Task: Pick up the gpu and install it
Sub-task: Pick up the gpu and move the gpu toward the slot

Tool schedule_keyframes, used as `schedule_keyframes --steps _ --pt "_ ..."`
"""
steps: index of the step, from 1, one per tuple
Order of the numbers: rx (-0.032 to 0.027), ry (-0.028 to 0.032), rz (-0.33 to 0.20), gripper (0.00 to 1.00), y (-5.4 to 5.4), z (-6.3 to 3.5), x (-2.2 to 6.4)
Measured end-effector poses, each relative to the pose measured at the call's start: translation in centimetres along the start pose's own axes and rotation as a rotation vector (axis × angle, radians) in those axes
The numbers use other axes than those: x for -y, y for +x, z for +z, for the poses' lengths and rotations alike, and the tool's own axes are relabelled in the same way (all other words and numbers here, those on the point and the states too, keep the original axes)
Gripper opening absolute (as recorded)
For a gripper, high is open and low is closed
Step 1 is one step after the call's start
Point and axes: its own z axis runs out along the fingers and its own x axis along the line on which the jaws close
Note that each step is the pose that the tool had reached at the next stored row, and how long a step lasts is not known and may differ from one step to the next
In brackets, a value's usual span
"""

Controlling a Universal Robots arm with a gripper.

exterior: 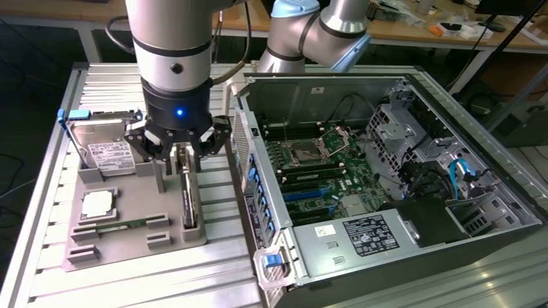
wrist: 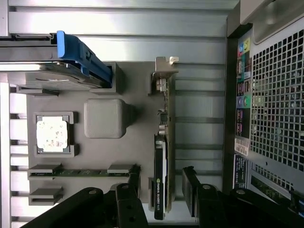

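Inspection found your black multi-link gripper [exterior: 187,162] hanging over the far end of the flat grey moulded parts tray [exterior: 120,249], which lay on the exterior view's left of the open grey metal computer case [exterior: 342,96]. Its fingers [wrist: 126,204] stood wide apart and held nothing. One finger sat on each side of the gpu [wrist: 164,142], a thin dark circuit card with a silver end bracket, and no contact was evident.

The gpu stood on edge in the tray's right-hand slot, so its flat faces were offered to the fingers. I judge this straddle was set for a squeeze across the card's thickness.

The silver boxy hard drive [exterior: 101,151] in its blue frame and the slim green memory stick [exterior: 120,226] sat in their own recesses. The gpu was not yet installed on the green motherboard [exterior: 312,170].
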Motion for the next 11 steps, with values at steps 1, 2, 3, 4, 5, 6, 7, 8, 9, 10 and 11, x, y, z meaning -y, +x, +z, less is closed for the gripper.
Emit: schedule_keyframes --steps 1,2,3,4,5,6,7,8,9,10,11 --pt "0.0000 0.0000 0.000 0.48 0.0 0.26 0.03" --pt "-0.0001 0.0001 0.000 0.48 0.0 0.45 0.05" --pt "0.0000 0.0000 0.000 0.48 -0.1 0.63 0.07" --pt "0.0000 0.0000 0.000 0.48 -0.1 0.82 0.10" --pt "0.0000 0.0000 0.000 0.48 -0.1 0.99 0.12" --pt "-0.0001 0.0001 0.000 0.48 -0.1 1.17 0.14" --pt "-0.0001 0.0001 0.000 0.48 -0.1 1.34 0.16" --pt "-0.0002 0.0001 0.000 0.48 -0.1 1.52 0.19" --pt "-0.0002 0.0001 0.000 0.48 -0.2 1.71 0.21" --pt "-0.0001 0.0000 0.000 0.48 -0.2 1.90 0.23" --pt "0.0000 0.0000 0.000 0.48 -0.2 2.07 0.25"
